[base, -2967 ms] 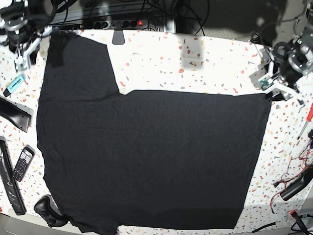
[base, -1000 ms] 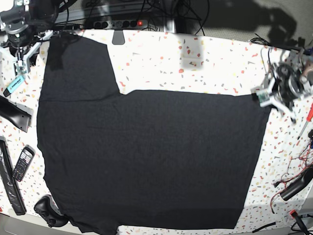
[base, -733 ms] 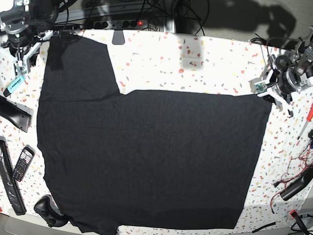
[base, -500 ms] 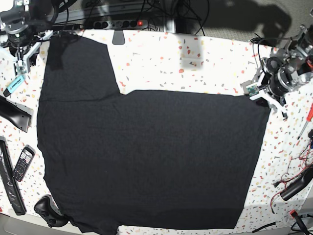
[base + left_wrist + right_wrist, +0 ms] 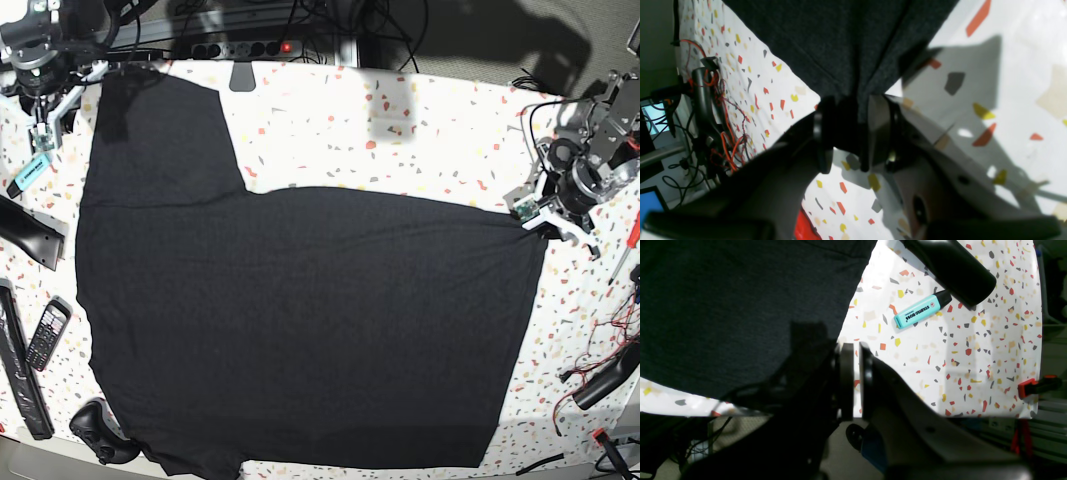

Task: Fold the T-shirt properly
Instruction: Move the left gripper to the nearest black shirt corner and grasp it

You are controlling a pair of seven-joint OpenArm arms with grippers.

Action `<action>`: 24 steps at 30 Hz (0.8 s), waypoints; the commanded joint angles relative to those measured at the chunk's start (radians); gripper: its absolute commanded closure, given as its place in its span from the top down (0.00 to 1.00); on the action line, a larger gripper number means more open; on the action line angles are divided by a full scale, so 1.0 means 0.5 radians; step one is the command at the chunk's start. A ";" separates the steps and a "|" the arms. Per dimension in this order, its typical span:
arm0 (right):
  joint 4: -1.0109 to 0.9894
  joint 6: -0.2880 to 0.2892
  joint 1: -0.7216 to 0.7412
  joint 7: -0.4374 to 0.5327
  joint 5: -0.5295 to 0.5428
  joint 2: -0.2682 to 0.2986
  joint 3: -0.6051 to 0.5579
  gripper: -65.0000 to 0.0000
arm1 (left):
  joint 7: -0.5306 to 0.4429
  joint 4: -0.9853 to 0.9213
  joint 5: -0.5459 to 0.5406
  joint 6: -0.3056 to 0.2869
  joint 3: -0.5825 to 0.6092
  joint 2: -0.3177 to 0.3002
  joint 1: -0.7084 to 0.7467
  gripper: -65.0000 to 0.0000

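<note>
The black T-shirt (image 5: 300, 320) lies flat across the speckled table (image 5: 420, 130), long axis running left to right. The left gripper (image 5: 537, 222), at right of frame, is part open around 1 corner of the shirt's edge; cloth runs away leftward from it. The right gripper (image 5: 42, 120), upper left, sits pinched together on nothing beside the sleeve. Count: 1 shirt, 2 grippers, 1 highlighter (image 5: 922, 311).

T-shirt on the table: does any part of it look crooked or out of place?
Yes. The T-shirt lies flat, but its far corner beside the left gripper is between the part-open fingers, drawing folds and a slanted top edge.
</note>
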 commanded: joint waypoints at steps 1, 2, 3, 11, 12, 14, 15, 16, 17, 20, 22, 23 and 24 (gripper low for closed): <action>0.034 0.021 -0.011 0.022 -0.029 0.024 0.018 0.05 | 0.027 0.006 0.018 0.010 -0.021 -0.033 -0.027 0.27; 0.034 0.036 -0.011 0.015 -0.046 0.024 0.018 0.05 | 0.027 0.006 0.018 0.011 -0.021 -0.033 -0.029 0.29; 0.034 0.050 -0.011 0.009 -0.066 0.024 0.018 0.05 | 0.027 0.006 0.018 0.010 -0.021 -0.032 -0.034 0.32; 0.034 0.191 -0.011 -0.050 -0.065 0.024 0.018 0.13 | -0.159 0.006 0.019 0.002 -0.021 -0.031 -0.060 0.36; 0.034 0.195 -0.011 -0.071 -0.065 0.024 0.018 0.16 | -0.169 0.006 0.020 0.000 -0.021 -0.027 -0.060 0.36; 0.034 0.195 -0.011 -0.114 -0.065 0.024 0.018 0.17 | -0.170 0.000 0.020 -0.037 -0.021 -0.027 -0.061 0.36; 0.034 0.195 -0.011 -0.120 -0.065 0.024 0.018 0.17 | -0.185 -0.014 0.023 -0.046 -0.021 -0.027 -0.067 0.36; 0.034 0.195 -0.011 -0.120 -0.065 0.024 0.018 0.17 | -0.208 -0.037 0.043 -0.058 -0.021 -0.027 -0.075 0.36; 0.034 0.195 -0.011 -0.119 -0.065 0.024 0.018 0.17 | -0.237 -0.068 0.076 -0.066 -0.021 -0.022 -0.087 0.36; 0.034 0.195 -0.011 -0.117 -0.065 0.024 0.018 0.17 | -0.236 -0.174 0.128 -0.082 -0.021 0.006 -0.135 0.36; 0.034 0.195 -0.011 -0.118 -0.065 0.024 0.018 0.17 | -0.241 -0.237 0.143 -0.125 -0.021 0.029 -0.159 0.36; 0.034 0.195 -0.011 -0.117 -0.065 0.024 0.018 0.17 | -0.242 -0.259 0.147 -0.149 -0.021 0.040 -0.162 0.36; 0.034 0.195 -0.011 -0.117 -0.065 0.024 0.018 0.17 | -0.252 -0.269 0.150 -0.165 -0.021 0.051 -0.160 0.36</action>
